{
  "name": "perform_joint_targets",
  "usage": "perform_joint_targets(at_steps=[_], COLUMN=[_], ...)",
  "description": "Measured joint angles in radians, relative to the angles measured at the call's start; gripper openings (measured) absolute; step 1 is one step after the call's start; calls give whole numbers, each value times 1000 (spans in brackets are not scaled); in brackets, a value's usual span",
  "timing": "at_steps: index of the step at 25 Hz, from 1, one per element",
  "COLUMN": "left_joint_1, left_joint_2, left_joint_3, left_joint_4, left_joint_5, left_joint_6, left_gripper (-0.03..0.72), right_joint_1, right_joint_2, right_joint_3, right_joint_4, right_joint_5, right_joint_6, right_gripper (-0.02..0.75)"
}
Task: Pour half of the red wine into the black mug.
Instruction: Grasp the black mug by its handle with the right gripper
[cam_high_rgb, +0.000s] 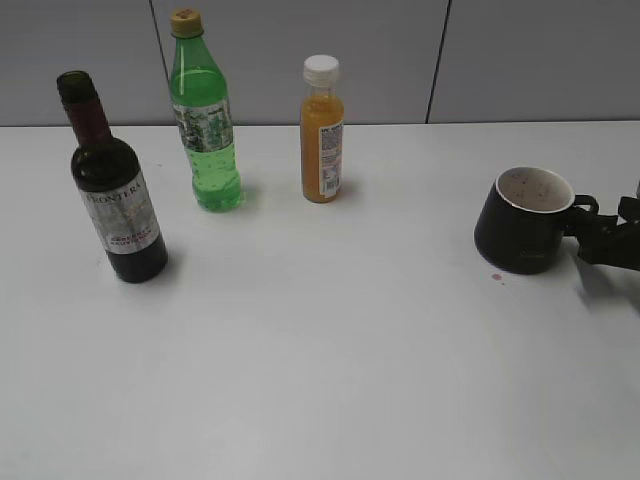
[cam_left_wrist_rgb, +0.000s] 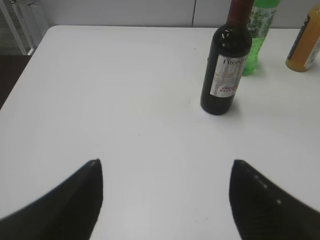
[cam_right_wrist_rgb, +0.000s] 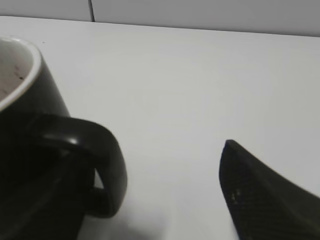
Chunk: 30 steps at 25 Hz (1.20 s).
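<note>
White table, grey wall behind: wine not yet picked up, mug waits by right pincer.

Ext view: red wine (cam_high_rgb: 112, 180) stands upright w/ no cap, well left of right gripper (cam_high_rgb: 600, 235), which sits at handle of black mug (cam_high_rgb: 528, 220); can't tell if it grips. L wrist: left gripper (cam_left_wrist_rgb: 165, 200) spread wide, empty; bottle ahead, slightly right, well apart. R wrist: handle just left of the one visible finger (cam_right_wrist_rgb: 265, 195). Glass likely heavy, slick, breakable; grab at wide labelled body.
</note>
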Motion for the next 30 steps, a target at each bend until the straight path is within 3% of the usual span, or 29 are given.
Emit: perform_joint_targets(at_steps=[30], left_joint_1=[0], left_joint_2=[0], left_joint_3=[0], left_joint_4=[0], left_joint_5=[0], left_joint_6=[0], left_gripper=[589], right_joint_1=[0], right_joint_2=[77], right_joint_3=[-118], right_joint_4=[-55], right_joint_5=[-8], right_joint_6=[45], right_gripper=[587])
